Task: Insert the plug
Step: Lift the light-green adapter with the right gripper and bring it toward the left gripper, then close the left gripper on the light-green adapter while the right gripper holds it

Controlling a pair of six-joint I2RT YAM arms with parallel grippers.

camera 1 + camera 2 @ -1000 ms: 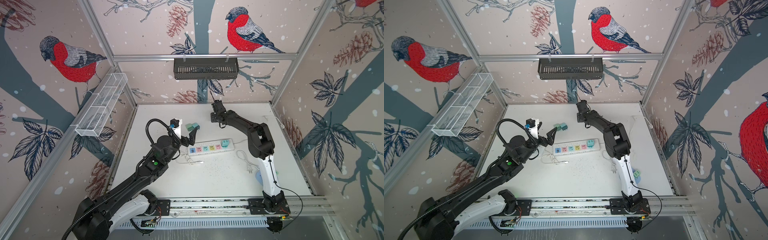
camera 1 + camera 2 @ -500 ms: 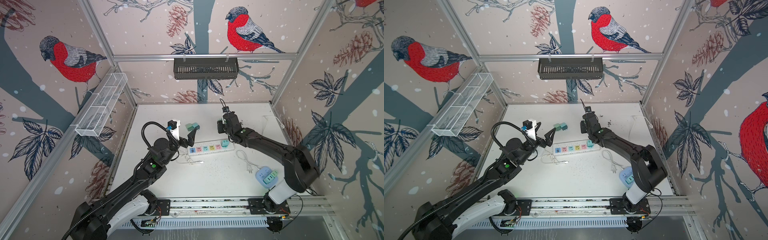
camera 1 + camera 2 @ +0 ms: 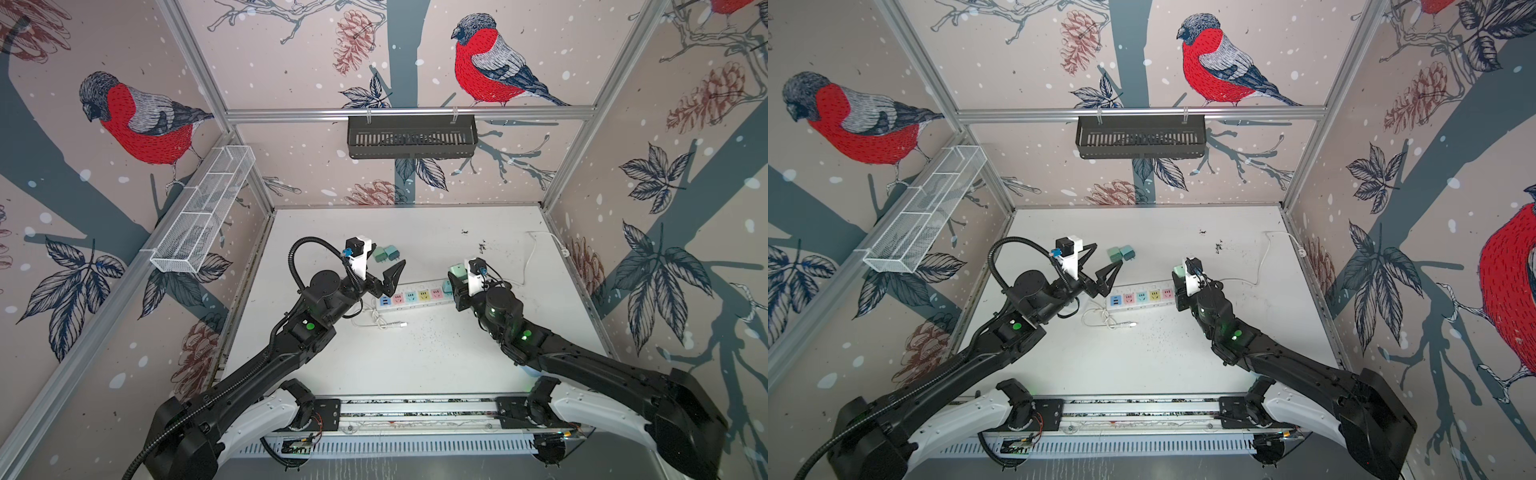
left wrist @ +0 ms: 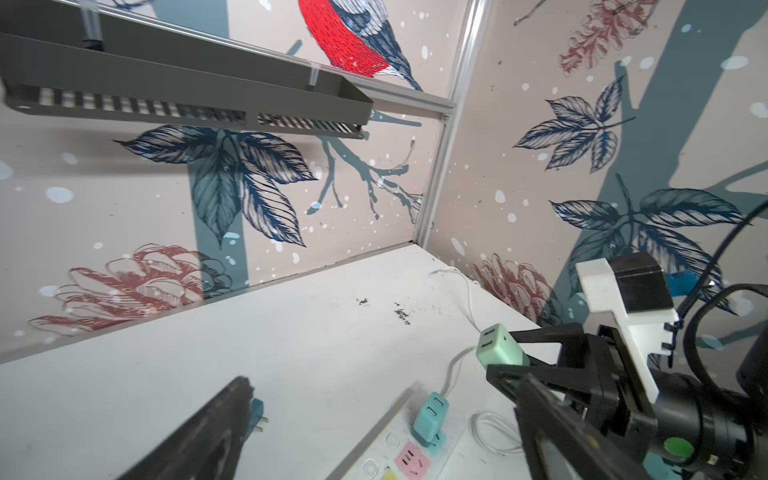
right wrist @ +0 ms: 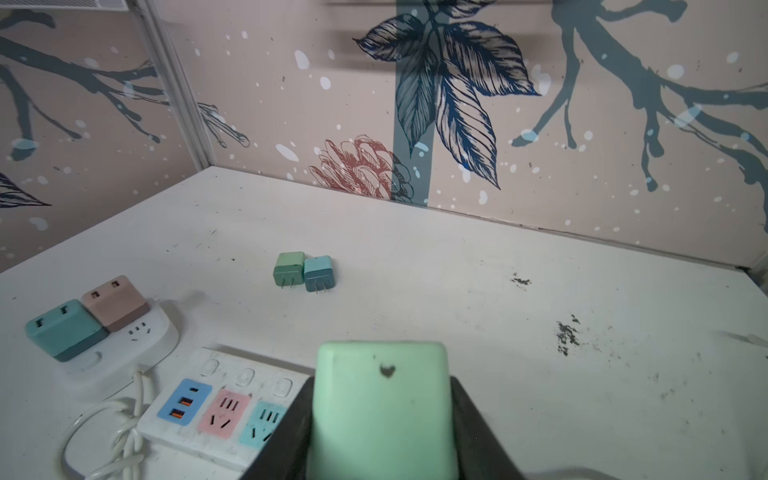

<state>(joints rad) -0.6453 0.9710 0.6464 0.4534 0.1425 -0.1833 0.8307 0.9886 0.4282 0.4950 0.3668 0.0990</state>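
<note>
Mint-green plug sits pinched between the two fingers of the right gripper, raised off the table above the right end of the power strip and not touching it. We see the jaws pressing on its two flat sides, which we take as a way of leaving the prong end free; the prongs themselves are hidden from us. In the left wrist view its USB ports point up and away from the strip, so we judge that the prongs face down.

A teal plug already stands in the rightmost socket, so we reckon one of the free coloured sockets to its left is the target.

Our left gripper hangs with its jaws spread wide and nothing in them, above the left end of the strip. We read that as readiness to take the mint-green plug from the right gripper.

Two loose plugs, a green plug and a blue plug, lie touching each other on the table farther back, well apart from the strip
</note>
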